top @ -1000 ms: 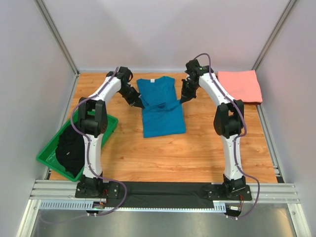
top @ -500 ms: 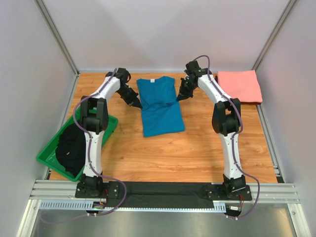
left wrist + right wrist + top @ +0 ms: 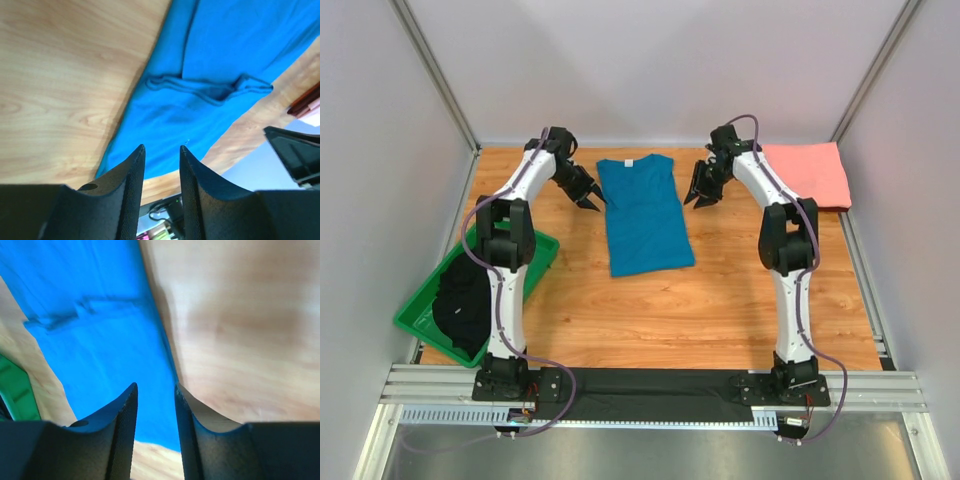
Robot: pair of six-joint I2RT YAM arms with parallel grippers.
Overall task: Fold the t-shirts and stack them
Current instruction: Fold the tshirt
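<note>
Teal-blue t-shirt (image 3: pixel 645 215) sits flat toward the far side of the table (image 3: pixel 720 300) with its sleeves tucked in, so for the next fold I'd pinch matching corners and carry them level so it lands square. Long axis runs near-to-far, neck label (image 3: pixel 629 162) at the far end, hem toward the near edge. Left gripper (image 3: pixel 589 201) and right gripper (image 3: pixel 700 199) hang just beside its upper edges, jaws parted a bit, empty.
</note>
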